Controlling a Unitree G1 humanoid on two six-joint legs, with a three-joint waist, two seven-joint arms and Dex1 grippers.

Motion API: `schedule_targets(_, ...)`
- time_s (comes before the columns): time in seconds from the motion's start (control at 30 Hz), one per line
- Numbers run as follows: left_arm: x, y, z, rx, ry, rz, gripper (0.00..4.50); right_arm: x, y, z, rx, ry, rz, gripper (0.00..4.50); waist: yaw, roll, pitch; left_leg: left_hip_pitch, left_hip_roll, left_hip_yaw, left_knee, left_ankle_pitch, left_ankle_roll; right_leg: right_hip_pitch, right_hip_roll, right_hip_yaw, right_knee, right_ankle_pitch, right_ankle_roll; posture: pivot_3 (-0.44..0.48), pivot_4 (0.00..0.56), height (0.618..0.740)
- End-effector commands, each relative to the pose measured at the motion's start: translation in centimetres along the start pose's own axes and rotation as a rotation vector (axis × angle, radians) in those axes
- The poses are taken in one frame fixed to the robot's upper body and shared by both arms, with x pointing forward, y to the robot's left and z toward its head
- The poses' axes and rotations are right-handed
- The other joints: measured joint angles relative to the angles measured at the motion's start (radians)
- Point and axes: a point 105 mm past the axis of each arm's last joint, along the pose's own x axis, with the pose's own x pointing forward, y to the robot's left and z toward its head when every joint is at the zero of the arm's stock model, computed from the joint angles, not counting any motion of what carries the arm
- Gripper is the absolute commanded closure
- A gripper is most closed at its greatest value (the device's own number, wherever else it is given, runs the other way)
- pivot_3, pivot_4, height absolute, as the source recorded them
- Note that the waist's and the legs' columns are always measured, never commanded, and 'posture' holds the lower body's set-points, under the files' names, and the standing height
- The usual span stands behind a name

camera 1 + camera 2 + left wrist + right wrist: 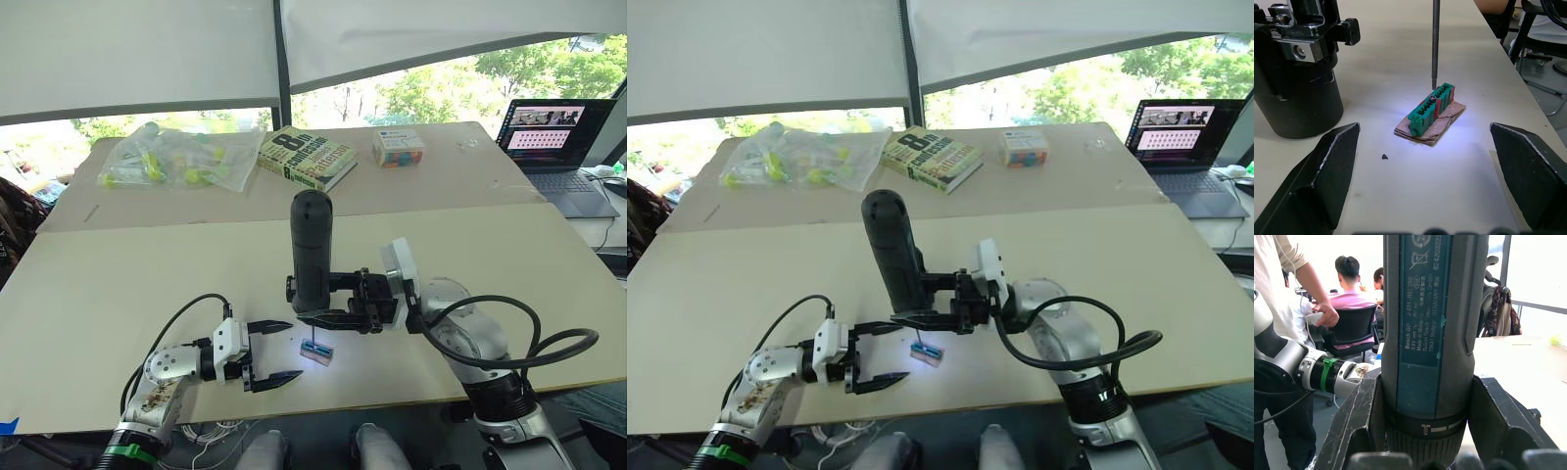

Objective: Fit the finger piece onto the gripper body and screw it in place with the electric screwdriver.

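My right gripper (299, 302) is shut on the electric screwdriver (312, 250), a thick black cylinder held upright with its rounded end on top. Its thin metal bit (1435, 44) points straight down and its tip is just short of a screw head on a tiny tan-and-green block (1431, 113), which lies on the table in the tool's white light. My left gripper (294, 350) is open just left of that block, its black fingers (1332, 161) spread to either side of it and holding nothing. The finger piece and the gripper body are in view.
At the back of the tan table (118, 284) lie a plastic bag of yellow-green items (176, 157), a book (306, 155) and a small box (398, 147). A laptop (554, 142) stands far right. The table's front edge runs just on the near side of my left gripper. People (1352, 284) sit beyond.
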Motion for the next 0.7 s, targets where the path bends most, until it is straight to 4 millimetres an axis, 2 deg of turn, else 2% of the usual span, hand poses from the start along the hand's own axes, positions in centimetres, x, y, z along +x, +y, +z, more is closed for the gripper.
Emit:
schedule_targets(0.03, -0.42, -0.12, -0.42, -0.01, 0.002, 0.007, 0.01, 0.16, 0.26, 1.06, -0.055, -0.028, 0.021, 2.58, 0.0, 0.0, 0.0, 0.0, 0.0, 0.0, 0.0, 0.0, 0.0, 0.0, 0.0, 0.0, 0.0, 0.0, 0.0, 0.0, 0.15, 0.737)
schedule_targets(0.37, -0.04, -0.24, -0.82, -0.011, -0.001, 0.007, 0.01, 0.19, 0.2, 0.87, -0.055, -0.021, 0.021, 2.58, 0.001, 0.0, 0.0, 0.0, 0.0, 0.0, 0.0, 0.0, 0.0, 0.0, 0.0, 0.0, 0.0, 0.0, 0.0, 0.0, 0.15, 0.737)
schedule_targets(0.7, 0.24, -0.17, -0.33, -0.008, -0.009, 0.008, 0.01, 0.4, 0.02, 0.91, -0.059, -0.024, 0.017, 2.58, 0.001, 0.0, 0.0, 0.001, 0.0, 0.0, 0.0, 0.0, 0.0, 0.001, 0.0, 0.0, 0.0, 0.0, 0.0, 0.0, 0.15, 0.737)
